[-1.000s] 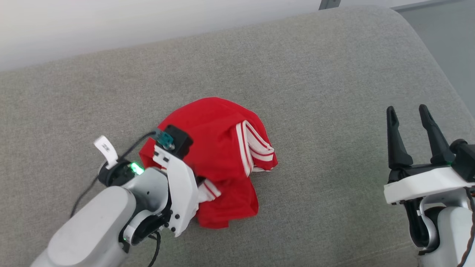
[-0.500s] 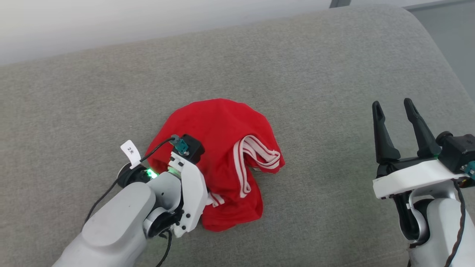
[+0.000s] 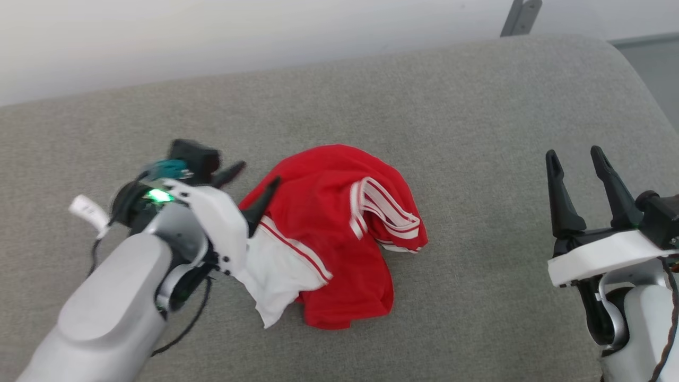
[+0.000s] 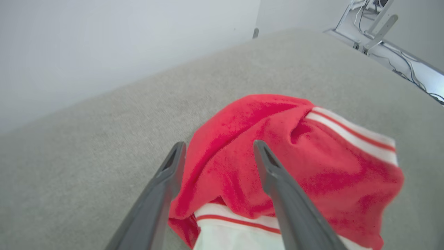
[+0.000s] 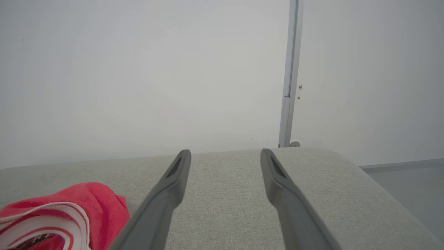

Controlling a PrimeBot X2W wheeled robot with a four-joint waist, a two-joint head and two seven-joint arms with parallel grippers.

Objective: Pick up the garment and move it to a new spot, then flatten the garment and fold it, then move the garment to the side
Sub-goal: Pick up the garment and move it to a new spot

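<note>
The garment point(image 3: 339, 233) lies crumpled in a heap in the middle of the grey padded surface point(image 3: 424, 106). It is red, with a striped trim band on top and a white sleeve spread at its near left. My left gripper point(image 3: 260, 172) stands open at the heap's left edge, fingers pointing over the red cloth and gripping nothing. In the left wrist view the garment point(image 4: 295, 156) lies under and beyond the open left gripper point(image 4: 218, 146). My right gripper point(image 3: 574, 154) is open and empty, well right of the heap. In the right wrist view the right gripper point(image 5: 224, 152) is open, with the garment point(image 5: 86, 205) at lower left.
A pale wall runs behind the padded surface. A metal post point(image 3: 522, 16) stands at the back right corner. The surface rounds off at the right, with grey floor point(image 3: 652, 58) beyond. A metal frame with cables point(image 4: 381, 31) stands past the far edge.
My left gripper has opened and let go of the garment, then lifted back to the left. The white sleeve now lies uncovered. The right arm has stayed put.
</note>
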